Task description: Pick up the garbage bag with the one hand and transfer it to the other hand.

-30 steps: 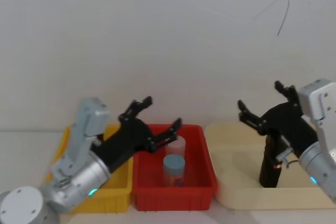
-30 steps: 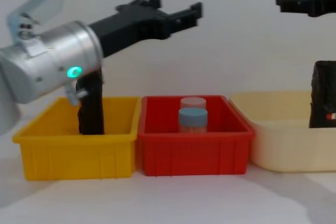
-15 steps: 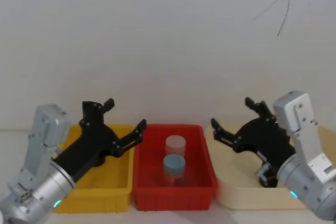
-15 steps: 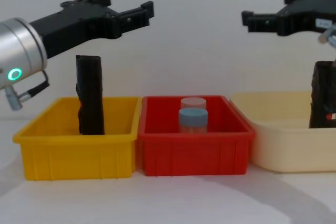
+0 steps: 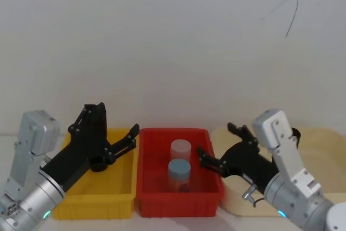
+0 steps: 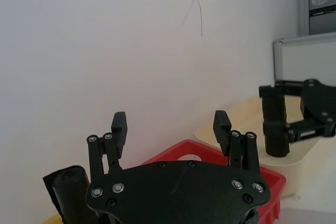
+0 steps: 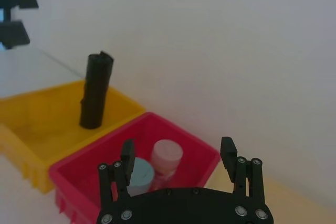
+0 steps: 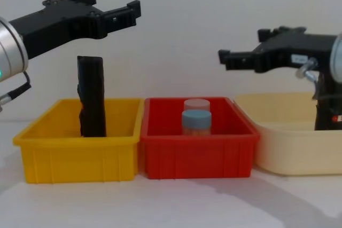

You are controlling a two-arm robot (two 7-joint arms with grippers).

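The garbage bag (image 8: pixel 327 108) stands upright in the cream tray (image 8: pixel 283 156) at the far right, a red-and-white label low on its side; it also shows as a black roll (image 6: pixel 275 129) in the left wrist view. My right gripper (image 8: pixel 243 46), with a white sticker and a silver plug at its wrist, hangs open in front of and to the left of the bag, above tray height, touching nothing. My left gripper (image 8: pixel 112 2) is open and empty, high over the yellow bin (image 8: pixel 75 158). Both also show in the head view: left gripper (image 5: pixel 116 139), right gripper (image 5: pixel 221 147).
A slimmer black roll (image 8: pixel 92 97) with no label stands in the yellow bin. The red bin (image 8: pixel 197 158) between the other two holds two capped jars (image 8: pixel 196 121). A white wall runs close behind the bins.
My right gripper has swung left and down, away from the garbage bag toward the red bin. My left gripper has drawn back a little to the left. Both stayed open.
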